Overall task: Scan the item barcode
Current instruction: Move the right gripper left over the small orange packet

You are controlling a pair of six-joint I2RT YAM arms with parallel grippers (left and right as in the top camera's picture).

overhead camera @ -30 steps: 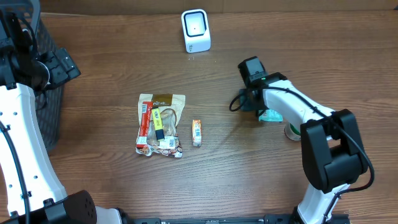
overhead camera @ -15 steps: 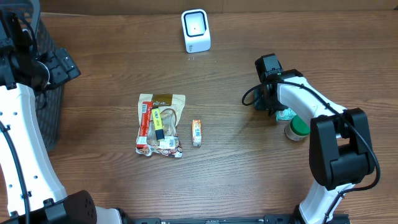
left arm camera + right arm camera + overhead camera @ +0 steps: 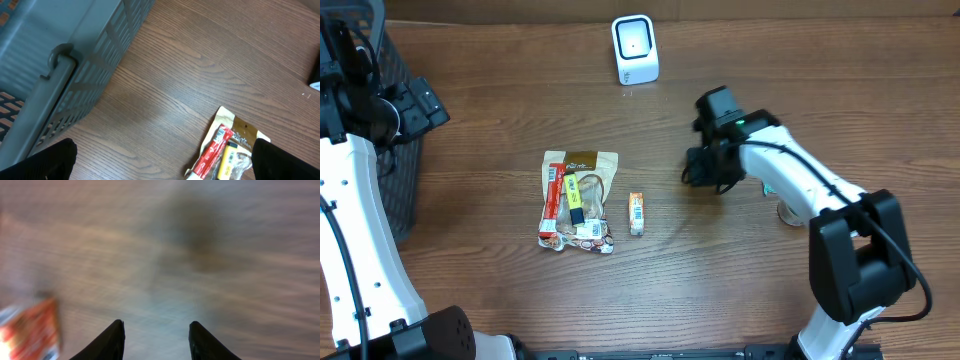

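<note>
Overhead, the right gripper (image 3: 703, 172) hangs over bare bench (image 3: 720, 290), fingers partly spread with nothing between them. The small orange snack bar (image 3: 636, 213), likely the item to scan, lies flat at its eight o'clock, just beside a clear packet (image 3: 578, 202) with sachets on top. The white scanner (image 3: 635, 48) stands at twelve o'clock, seemingly within either arm's reach. The left gripper (image 3: 165, 167) waits wide open and empty by the basket (image 3: 75, 60) at nine o'clock, out of the way.

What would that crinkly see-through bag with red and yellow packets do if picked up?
The clear crinkled plastic bag would probably flop, since it lies flat and wrinkled. The red packet and yellow packet on top might slide off. The glossy film looks slippery.
</note>
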